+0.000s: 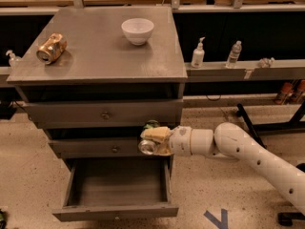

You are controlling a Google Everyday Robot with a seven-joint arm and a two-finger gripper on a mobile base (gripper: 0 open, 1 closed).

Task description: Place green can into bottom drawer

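My gripper (153, 140) comes in from the right on a white arm and is shut on the green can (149, 144). The can lies sideways in the fingers, its silver end facing the camera and a bit of green showing at the top. The gripper hangs in front of the middle drawer (95, 148), just above the right rear corner of the bottom drawer (116, 210). The bottom drawer is pulled out and its inside is bare.
A gold-orange dented can (50, 48) lies at the left of the cabinet top (102, 56); a white bowl (137, 30) stands at its back. The top drawer (105, 114) is shut. Bottles (198, 54) stand on a ledge to the right.
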